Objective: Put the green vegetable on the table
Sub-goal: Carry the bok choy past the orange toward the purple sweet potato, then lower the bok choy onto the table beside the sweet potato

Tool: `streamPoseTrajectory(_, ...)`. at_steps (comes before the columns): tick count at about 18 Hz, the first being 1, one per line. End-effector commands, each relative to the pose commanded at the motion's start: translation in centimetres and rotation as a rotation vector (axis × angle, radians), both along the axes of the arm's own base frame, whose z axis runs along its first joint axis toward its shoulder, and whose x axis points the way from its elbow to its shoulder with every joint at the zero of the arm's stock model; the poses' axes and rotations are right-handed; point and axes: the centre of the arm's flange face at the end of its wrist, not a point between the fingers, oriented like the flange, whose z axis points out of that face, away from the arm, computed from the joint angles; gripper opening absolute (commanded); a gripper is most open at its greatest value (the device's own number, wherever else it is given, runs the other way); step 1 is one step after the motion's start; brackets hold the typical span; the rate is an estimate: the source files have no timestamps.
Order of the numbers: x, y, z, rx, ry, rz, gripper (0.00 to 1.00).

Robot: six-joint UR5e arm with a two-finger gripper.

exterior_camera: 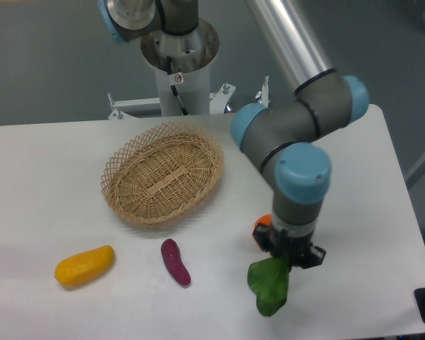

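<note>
The green vegetable (269,286) has a broad dark green leaf and hangs from my gripper (289,261) near the front right of the white table (49,177). Its stalk end is hidden between the fingers. The leaf tip is at or just above the tabletop; I cannot tell whether it touches. My gripper points straight down and is shut on the vegetable's upper end. The wrist leaves most of the fingers in view.
An empty wicker basket (163,178) sits at the table's middle back. A purple eggplant-like piece (176,262) lies left of the gripper, and a yellow mango-shaped piece (84,265) lies further left. An orange part (261,224) shows behind the wrist. The table's front edge is close below.
</note>
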Motion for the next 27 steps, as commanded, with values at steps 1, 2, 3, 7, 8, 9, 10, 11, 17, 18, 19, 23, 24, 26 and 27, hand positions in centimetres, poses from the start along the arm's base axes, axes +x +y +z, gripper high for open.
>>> streamPoseTrajectory(1, 0.4, 0.2, -0.1, -0.007, 0.004, 0.000, 0.23)
streamPoseTrajectory(2, 0.9, 0.5, -0.3, -0.009, 0.002, 0.007, 0.23)
streamPoseTrajectory(3, 1.4, 0.9, -0.6, -0.008, -0.004, 0.021, 0.23)
streamPoseTrajectory(7, 3.6, 2.0, -2.0, -0.012, -0.034, 0.086, 0.23)
streamPoseTrajectory(8, 3.8, 1.9, -2.3, -0.016, -0.037, 0.098, 0.23)
streamPoseTrajectory(9, 4.0, 1.8, -2.8, -0.027, -0.038, 0.103, 0.23)
streamPoseTrajectory(10, 4.6, 1.6, -3.5, -0.042, -0.041, 0.101, 0.23)
streamPoseTrajectory(11, 5.2, 1.7, -3.9, -0.048, -0.044, 0.094, 0.23)
streamPoseTrajectory(17, 6.6, 2.5, -5.7, -0.060, -0.070, 0.083, 0.24)
streamPoseTrajectory(18, 6.7, 2.4, -5.8, -0.061, -0.073, 0.082, 0.24)
streamPoseTrajectory(19, 6.7, 2.5, -5.8, -0.059, -0.076, 0.077, 0.28)
streamPoseTrajectory(23, 6.7, 2.6, -5.6, -0.047, -0.078, 0.059, 0.91)
streamPoseTrajectory(24, 6.7, 2.6, -5.7, -0.051, -0.076, 0.059, 1.00)
streamPoseTrajectory(26, 6.6, 2.6, -5.5, -0.054, -0.065, 0.062, 1.00)
streamPoseTrajectory(27, 6.6, 2.5, -5.4, -0.055, -0.062, 0.064, 1.00)
